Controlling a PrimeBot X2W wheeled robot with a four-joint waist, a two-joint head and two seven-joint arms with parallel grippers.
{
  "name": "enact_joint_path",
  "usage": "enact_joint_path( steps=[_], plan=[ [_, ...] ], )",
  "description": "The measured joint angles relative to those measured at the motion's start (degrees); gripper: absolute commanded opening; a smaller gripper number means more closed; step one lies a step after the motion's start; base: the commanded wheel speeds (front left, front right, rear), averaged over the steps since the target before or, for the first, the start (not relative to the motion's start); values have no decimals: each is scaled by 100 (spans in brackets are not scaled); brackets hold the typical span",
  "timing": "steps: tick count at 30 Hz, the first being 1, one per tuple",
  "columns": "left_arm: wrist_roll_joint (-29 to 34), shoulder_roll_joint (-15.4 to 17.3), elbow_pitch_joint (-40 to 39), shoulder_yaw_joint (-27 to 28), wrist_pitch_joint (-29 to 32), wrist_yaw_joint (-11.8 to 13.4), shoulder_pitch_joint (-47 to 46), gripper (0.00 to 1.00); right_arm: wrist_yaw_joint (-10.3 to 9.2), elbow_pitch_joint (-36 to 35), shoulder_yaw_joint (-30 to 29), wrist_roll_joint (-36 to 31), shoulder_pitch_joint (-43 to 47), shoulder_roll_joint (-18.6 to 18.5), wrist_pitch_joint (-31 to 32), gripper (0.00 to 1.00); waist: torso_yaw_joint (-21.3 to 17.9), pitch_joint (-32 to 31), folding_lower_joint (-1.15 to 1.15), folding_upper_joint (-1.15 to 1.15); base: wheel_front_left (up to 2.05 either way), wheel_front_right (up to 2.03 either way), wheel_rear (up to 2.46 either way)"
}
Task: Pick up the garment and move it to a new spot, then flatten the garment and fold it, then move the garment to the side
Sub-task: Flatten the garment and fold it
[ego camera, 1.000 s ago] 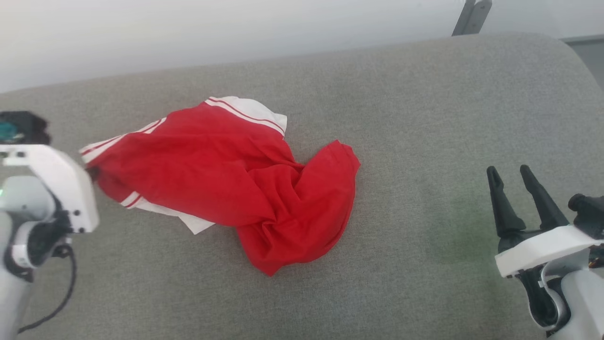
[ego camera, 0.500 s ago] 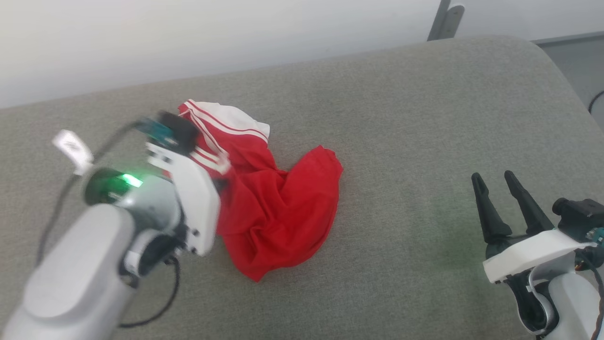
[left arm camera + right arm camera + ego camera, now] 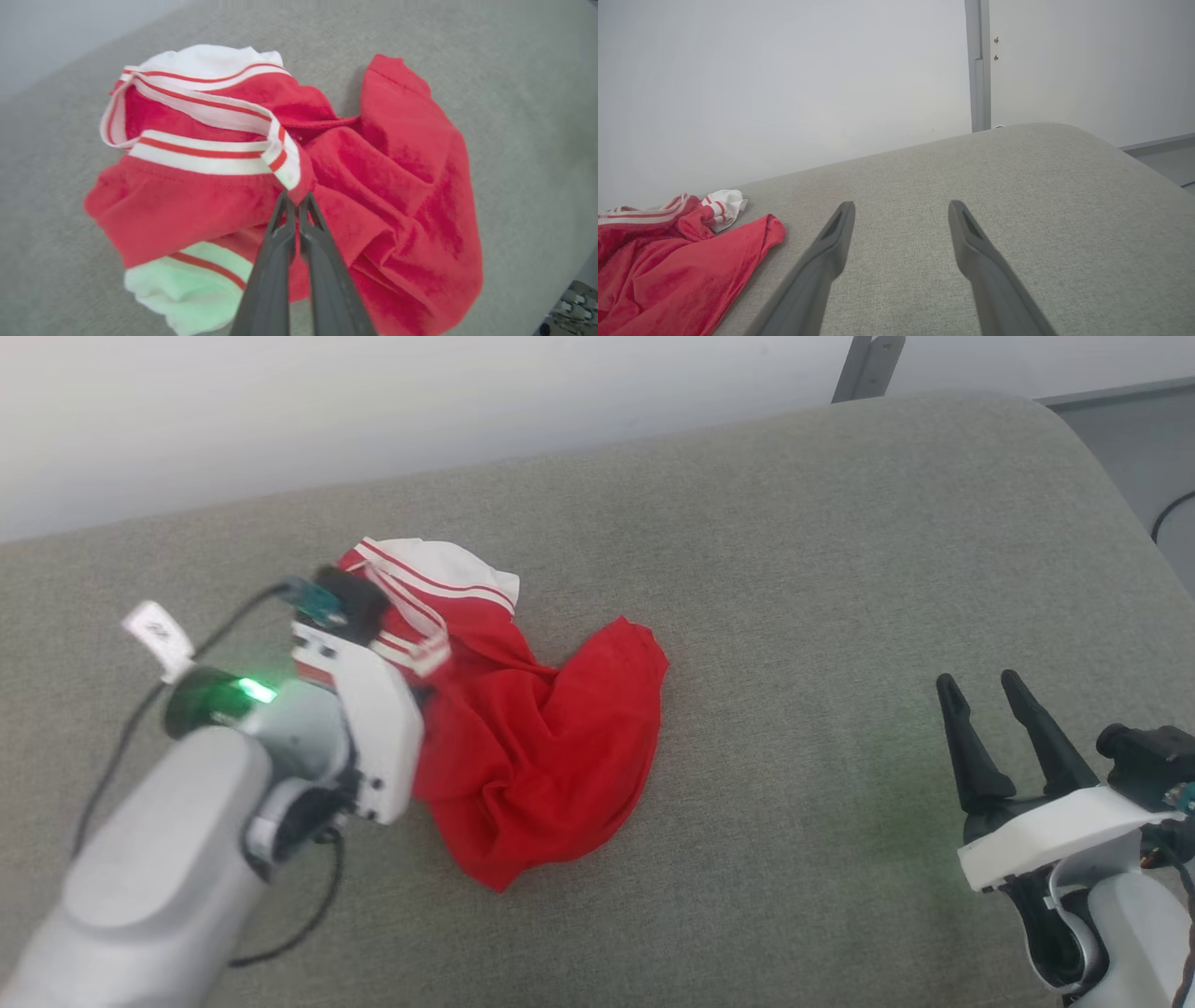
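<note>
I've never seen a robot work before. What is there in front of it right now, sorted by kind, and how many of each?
Garment: 1, the red garment with white striped trim, lying crumpled.
Grippers: 2, the left gripper shut on the garment, the right gripper open and apart from it.
Grey table: 1, the grey table under it all.
Total: 4

Light was soft and even, with a thin shadow just under the garment (image 3: pixel 541 747). In the left wrist view a green glow tinted its near white fabric, and the corners beyond it looked soft.
</note>
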Motion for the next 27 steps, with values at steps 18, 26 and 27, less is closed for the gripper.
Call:
enact_joint_path(
  steps=[18, 26, 27],
  plan=[
    [220, 1033, 934, 828, -706, 576, 72, 100, 0, -79, -96, -7, -26, -48, 0, 100, 200, 146, 0, 0, 0, 0, 0],
    [-180, 1007, 1073, 1060, -637, 503, 73, 100, 0, -90, -121, -8, -48, -90, 0, 100, 327, 161, 0, 0, 0, 0, 0],
    [-237, 1004, 1049, 1105, -595, 516, 73, 100, 0, -97, -124, -15, -47, -98, 0, 100, 342, 159, 0, 0, 0, 0, 0]
  ],
)
